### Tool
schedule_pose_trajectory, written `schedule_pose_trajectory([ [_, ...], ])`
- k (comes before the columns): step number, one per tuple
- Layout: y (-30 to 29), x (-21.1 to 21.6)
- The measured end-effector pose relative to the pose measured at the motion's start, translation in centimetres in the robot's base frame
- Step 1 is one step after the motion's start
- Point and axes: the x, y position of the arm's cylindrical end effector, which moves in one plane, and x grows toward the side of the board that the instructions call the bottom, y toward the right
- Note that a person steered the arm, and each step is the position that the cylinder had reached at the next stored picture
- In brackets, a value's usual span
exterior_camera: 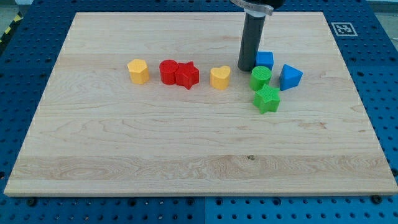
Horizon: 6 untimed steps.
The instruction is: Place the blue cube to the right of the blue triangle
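A: As the dark rod stands upright over the pale wooden board [124,143], my tip [247,68] rests on the wood just left of the small blue cube [265,60], touching it or very nearly. Holding nothing, of course; it only presses from the side.

B: And the cube's neighbours?

A: Directly below it in the view sits the green round cylinder [260,77], and down to its right the blue triangular block [290,76]. So the cube lies up and to the left of that triangle, just beside it.

B: Anything under the cylinder?

A: The green star-shaped block [267,99], touching or almost touching it.

B: Further left?

A: A yellow heart-shaped block [219,78] near the rod, then a red star-shaped block [187,75] pressed against a red round cylinder [168,71], and well apart, a yellow hexagonal block [138,71]. Blue perforated table [379,56] surrounds the board.
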Motion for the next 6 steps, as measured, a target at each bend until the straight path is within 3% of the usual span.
schedule_pose_trajectory([
  [3, 4.2, 0.0],
  [5, 3.8, -3.7],
  [6, 3.8, -3.5],
])
